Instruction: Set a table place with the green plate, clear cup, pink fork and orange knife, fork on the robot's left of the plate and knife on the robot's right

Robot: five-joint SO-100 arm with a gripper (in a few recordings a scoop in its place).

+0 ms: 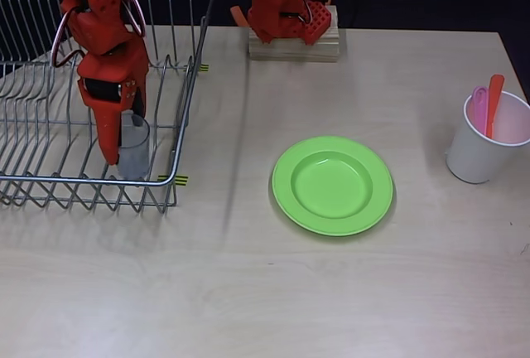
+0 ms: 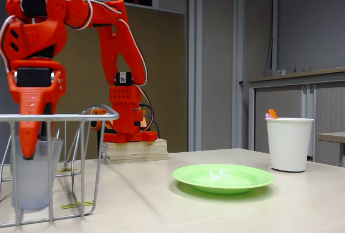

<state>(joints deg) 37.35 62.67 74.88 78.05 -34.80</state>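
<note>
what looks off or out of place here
Nothing is spilled, tipped or damaged. The green plate sits flat on the table, the clear cup stands upright in the wire rack, cutlery upright in the white cup.

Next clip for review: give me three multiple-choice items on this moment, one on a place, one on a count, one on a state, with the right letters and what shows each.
1. Where is the clear cup?
A. inside the wire rack
B. on the green plate
C. beside the white cup

2. How many utensils stand in the white cup?
A. none
B. two
C. four

3. What lies on the green plate?
A. a fork
B. a knife
C. nothing

Answers:
1 A: in both views the cup stands within the rack's wires, with the claw reaching down at it.
2 B: the pink fork and the orange knife stick out of its top.
3 C: the plate's well is bare in both views.
</note>
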